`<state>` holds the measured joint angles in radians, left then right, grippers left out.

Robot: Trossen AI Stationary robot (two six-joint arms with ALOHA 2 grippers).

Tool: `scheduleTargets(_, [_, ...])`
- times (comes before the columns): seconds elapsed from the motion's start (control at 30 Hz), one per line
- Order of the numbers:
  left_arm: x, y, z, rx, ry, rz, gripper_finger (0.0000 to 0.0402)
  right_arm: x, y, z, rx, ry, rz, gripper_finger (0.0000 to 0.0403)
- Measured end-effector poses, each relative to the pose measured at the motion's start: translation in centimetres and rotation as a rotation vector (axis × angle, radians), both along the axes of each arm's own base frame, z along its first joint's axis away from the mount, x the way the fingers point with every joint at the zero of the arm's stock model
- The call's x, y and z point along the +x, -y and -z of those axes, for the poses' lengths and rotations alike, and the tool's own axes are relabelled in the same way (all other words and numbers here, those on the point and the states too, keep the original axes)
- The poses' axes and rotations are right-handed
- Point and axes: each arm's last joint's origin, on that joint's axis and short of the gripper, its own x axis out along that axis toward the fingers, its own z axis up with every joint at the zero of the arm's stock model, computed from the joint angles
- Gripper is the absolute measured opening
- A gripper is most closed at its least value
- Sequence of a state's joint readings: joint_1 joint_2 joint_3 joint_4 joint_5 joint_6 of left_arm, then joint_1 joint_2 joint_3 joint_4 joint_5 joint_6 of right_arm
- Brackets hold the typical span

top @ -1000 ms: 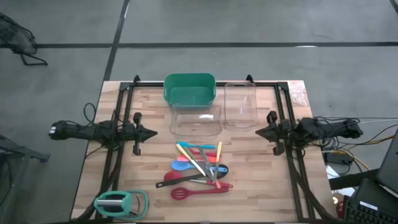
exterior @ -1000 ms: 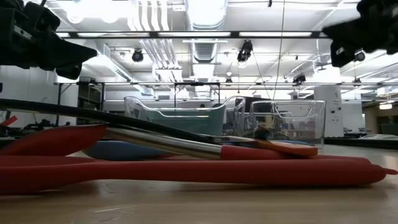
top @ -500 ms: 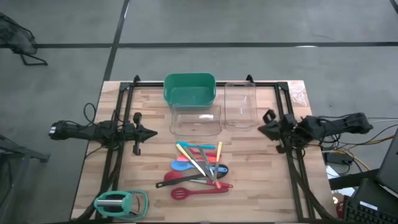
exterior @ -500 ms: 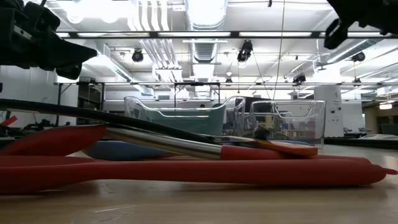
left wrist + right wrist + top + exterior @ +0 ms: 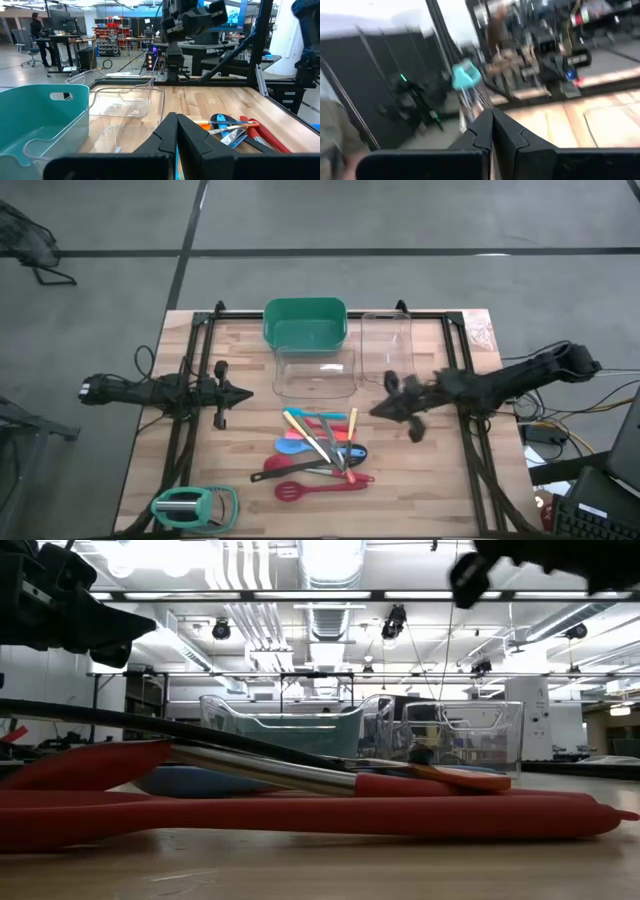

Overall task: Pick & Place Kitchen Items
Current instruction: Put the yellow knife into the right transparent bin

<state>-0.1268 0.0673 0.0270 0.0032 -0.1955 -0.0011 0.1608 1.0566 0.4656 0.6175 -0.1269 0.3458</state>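
The kitchen items (image 5: 322,450) lie in a loose pile on the wooden table (image 5: 240,440), near its middle. They are red, blue, pink, orange and yellow utensils, some crossing over others. The low view shows them close up, with a long red handle (image 5: 300,815) in front. My right gripper (image 5: 376,412) hovers shut above the table, just right of the pile's far end, and holds nothing. My left gripper (image 5: 246,392) waits shut at the left, well clear of the pile; its wrist view shows the shut fingertips (image 5: 176,119) and the utensils (image 5: 235,132) beyond.
A green bin (image 5: 305,323) stands at the far middle. One clear bin (image 5: 315,372) sits in front of it and another (image 5: 387,345) to its right. A mint-green and grey gadget (image 5: 195,505) lies at the near left corner. Black frame rails (image 5: 185,430) run along both sides.
My right gripper has swung from the table's right edge toward the middle, rising a little and rolling somewhat, and now hangs just right of the utensil pile. It has stayed shut. The utensils and the bins have not moved.
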Motion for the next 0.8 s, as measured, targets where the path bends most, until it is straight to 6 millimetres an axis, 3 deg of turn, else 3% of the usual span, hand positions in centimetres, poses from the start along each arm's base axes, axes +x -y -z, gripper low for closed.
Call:
scheduleTargets(0.2, [0.0, 0.0, 0.0, 0.0, 0.0, -0.001, 0.001, 5.0, -0.7, -0.3, -0.223, -0.422, -0.018, 0.0009])
scheduleTargets(0.4, [0.0, 0.0, 0.0, 0.0, 0.0, -0.001, 0.001, 8.4, -1.8, 0.1, -0.425, -0.751, -0.119, 0.0009])
scheduleTargets(0.6, [0.0, 0.0, 0.0, 0.0, 0.0, 0.0, 0.001, 11.3, -2.5, 1.3, -0.57, -0.955, -0.28, 0.0016])
scheduleTargets(0.8, [0.0, 0.0, 0.0, 0.0, 0.0, 0.0, 0.001, 13.4, -3.1, 3.0, -0.676, -1.043, -0.39, 0.007])
